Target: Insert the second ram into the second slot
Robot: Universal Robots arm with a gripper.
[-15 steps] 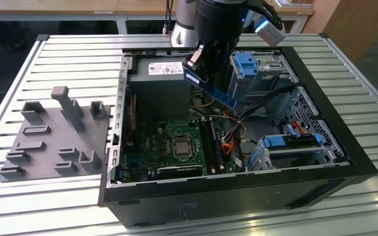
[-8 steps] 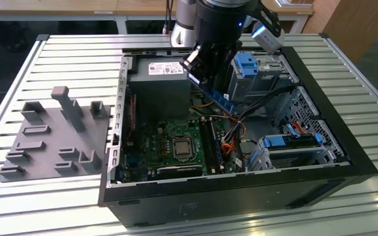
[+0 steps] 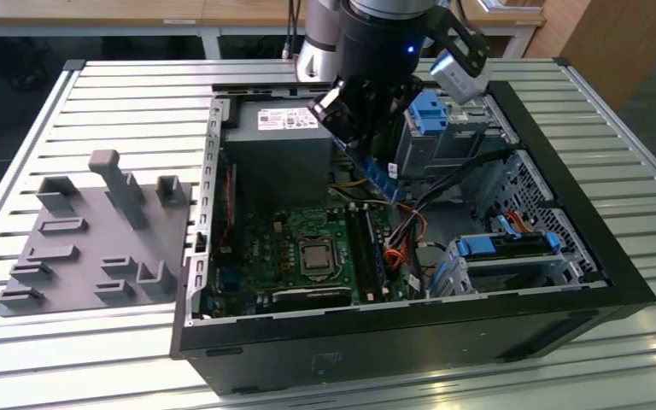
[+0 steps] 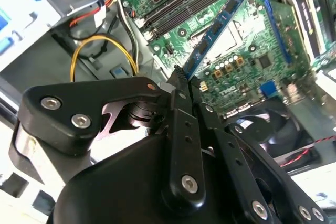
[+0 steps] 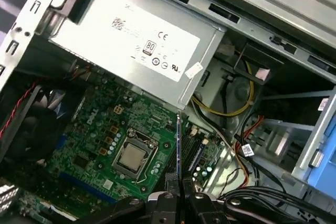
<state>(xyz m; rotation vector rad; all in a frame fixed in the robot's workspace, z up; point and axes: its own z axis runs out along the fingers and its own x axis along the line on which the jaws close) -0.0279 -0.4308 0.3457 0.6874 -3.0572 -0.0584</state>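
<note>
My gripper hangs over the open computer case, shut on the second ram, a thin blue circuit-board stick. In the second wrist view the stick reaches slantwise out of the gripper above the green motherboard. It floats above the board, clear of the long dark memory slots. In the first wrist view I see the stick edge-on, rising from the gripper, with the slots just beside it. In the exterior view the slots lie below the stick.
A grey power supply fills the case's far end, close to the arm. The processor socket sits beside the slots. Blue drive brackets and loose cables crowd the exterior view's right. A grey fixture plate lies left of the case.
</note>
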